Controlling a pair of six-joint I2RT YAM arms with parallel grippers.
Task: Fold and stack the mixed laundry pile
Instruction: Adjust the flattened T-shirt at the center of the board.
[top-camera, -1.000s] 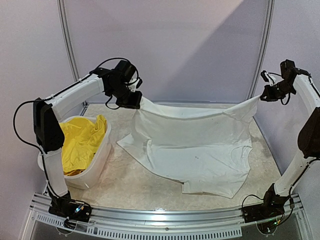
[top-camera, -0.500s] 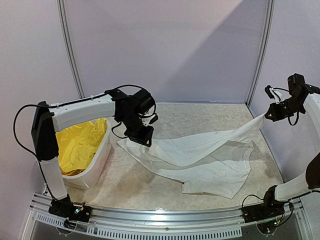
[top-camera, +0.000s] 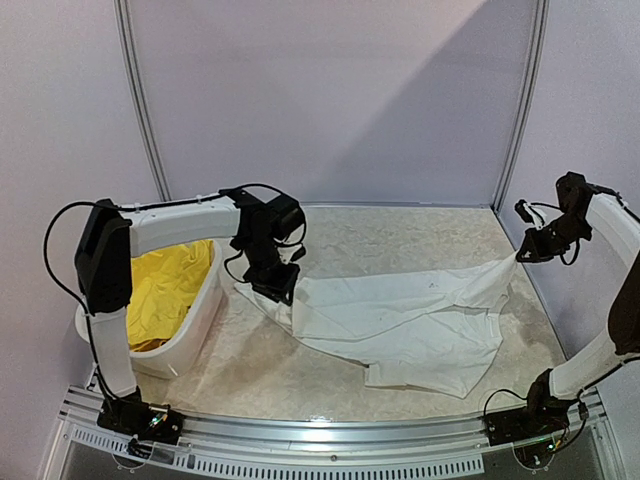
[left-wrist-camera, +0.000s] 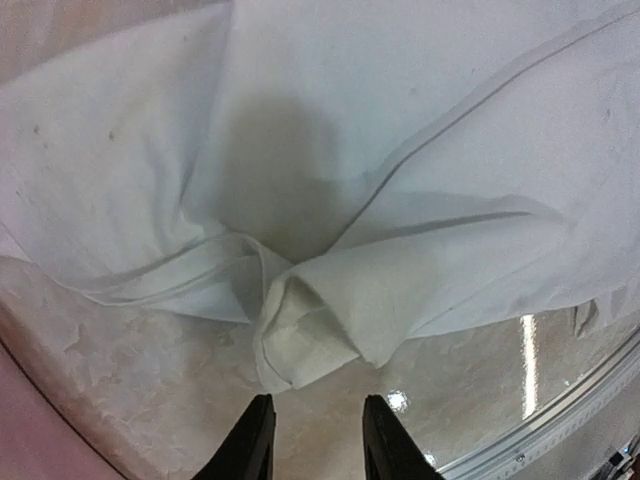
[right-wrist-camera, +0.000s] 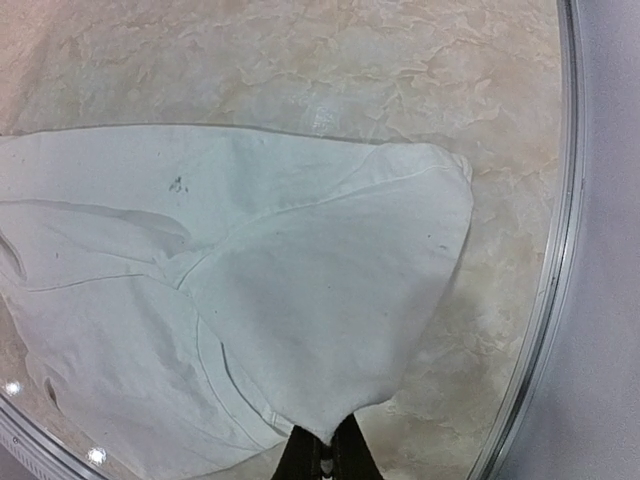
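Note:
The white T-shirt lies half folded across the middle of the table, its top edge laid over the lower part. My left gripper hovers open just above the shirt's left corner; in the left wrist view the crumpled corner lies on the table just beyond my open gripper. My right gripper is shut on the shirt's right corner and holds it lifted; the right wrist view shows the cloth pinched in the gripper. The yellow shorts lie in the basket. The navy and pink pieces are out of view.
The white basket stands at the left, close to my left arm. A metal rail runs along the near edge. Upright frame posts and walls close in the back and both sides of the marbled table.
Both grippers came down and forward, laying the shirt's raised edge over its lower half. The left gripper has opened and let go of its corner; the right still holds its corner.

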